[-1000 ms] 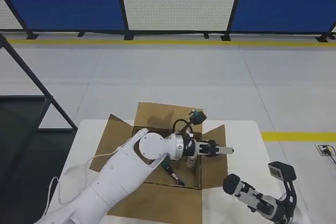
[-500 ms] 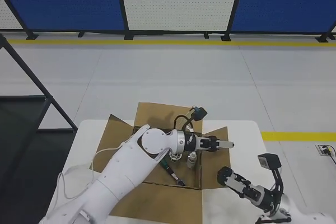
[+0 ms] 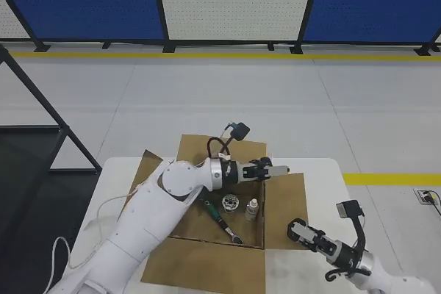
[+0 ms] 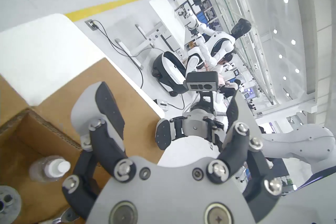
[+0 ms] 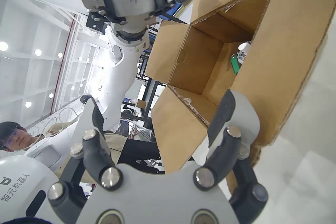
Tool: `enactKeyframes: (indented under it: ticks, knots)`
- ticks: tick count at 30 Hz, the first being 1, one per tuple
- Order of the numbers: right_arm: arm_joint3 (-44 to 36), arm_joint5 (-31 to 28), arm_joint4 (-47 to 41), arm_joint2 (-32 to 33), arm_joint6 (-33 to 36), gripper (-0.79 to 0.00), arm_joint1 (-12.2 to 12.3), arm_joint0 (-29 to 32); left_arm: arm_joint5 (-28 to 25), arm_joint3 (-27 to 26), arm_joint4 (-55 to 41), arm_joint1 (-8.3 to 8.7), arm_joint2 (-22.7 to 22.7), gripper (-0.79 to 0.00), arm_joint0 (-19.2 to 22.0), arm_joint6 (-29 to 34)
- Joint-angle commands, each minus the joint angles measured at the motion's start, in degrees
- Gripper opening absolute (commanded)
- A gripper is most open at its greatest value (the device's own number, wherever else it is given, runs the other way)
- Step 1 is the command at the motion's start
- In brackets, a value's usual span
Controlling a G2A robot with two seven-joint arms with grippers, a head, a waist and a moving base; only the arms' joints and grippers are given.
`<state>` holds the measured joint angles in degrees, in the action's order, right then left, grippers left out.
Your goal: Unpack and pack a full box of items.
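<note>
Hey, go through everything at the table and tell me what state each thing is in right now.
Brown cardboard box: open, flaps spread.
Small clear bottle with white cap: upright, capped, inside the box.
Green-handled tool: lying flat on the box floor.
Round grey metal part: lying on the box floor.
Left gripper: open, empty.
Right gripper: open, empty.

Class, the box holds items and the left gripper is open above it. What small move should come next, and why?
Probably draw the left gripper back to the left: the gripper hangs open and empty over the box, and its fingers reach past the box's right edge.
</note>
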<state>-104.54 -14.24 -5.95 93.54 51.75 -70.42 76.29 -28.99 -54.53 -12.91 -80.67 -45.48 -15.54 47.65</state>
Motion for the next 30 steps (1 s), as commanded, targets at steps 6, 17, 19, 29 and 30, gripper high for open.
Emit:
enactKeyframes:
  ticks: [6,17,19,29,30]
  knots:
    - [2.41,1.34,0.02,-0.39,-2.03,0.0,0.37,-0.54,3.38,-16.02,6.01,6.46,-15.93,0.0,-12.05,0.41]
    - [2.16,2.32,0.58,-0.57,-2.45,0.0,0.45,-0.53,5.14,-22.3,7.18,7.99,-20.19,0.0,-16.61,2.5]
    - [2.16,2.32,0.58,-0.57,-2.45,0.0,0.45,-0.53,5.14,-22.3,7.18,7.99,-20.19,0.0,-16.61,2.5]
    - [4.64,5.26,1.79,-2.35,-5.48,0.0,0.72,-1.29,7.27,-24.91,8.25,9.1,-23.63,0.0,-22.03,-0.02]
    - [4.97,5.48,1.91,-2.39,-5.53,0.0,0.78,-1.34,7.32,-25.26,8.44,9.27,-24.06,0.0,-22.55,0.26]
